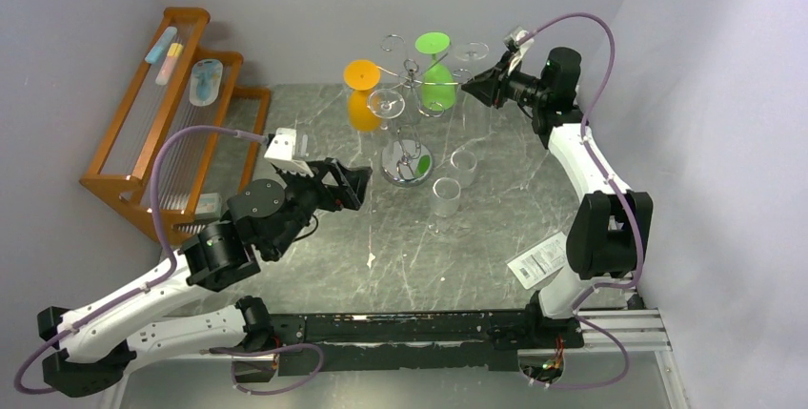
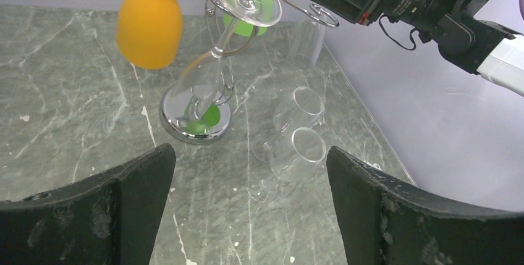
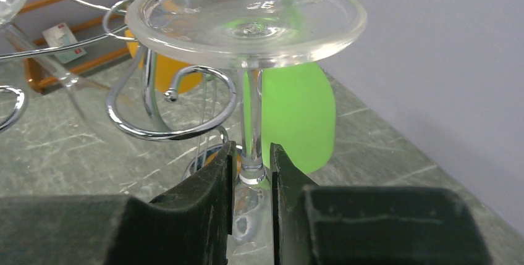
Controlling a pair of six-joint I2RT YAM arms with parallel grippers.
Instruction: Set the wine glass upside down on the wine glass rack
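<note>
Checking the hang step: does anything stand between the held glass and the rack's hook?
Nothing visible. The right gripper pinches the glass by its stem, foot up, beside an empty curl of the rack. The green glass hangs behind, not between.

wine glass (image 3: 247, 21): clear, inverted, foot up | wine glass rack (image 3: 154, 134): chrome, upright, curl beside stem

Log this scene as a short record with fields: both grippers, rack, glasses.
right gripper: shut on the stem of the wine glass, foot up
left gripper: open, empty, over the table
rack: carries an orange glass, a green glass and a clear hanging glass
held stem: beside a curled rack arm; seated or not, cannot tell
on the table: two upright clear glasses
</note>
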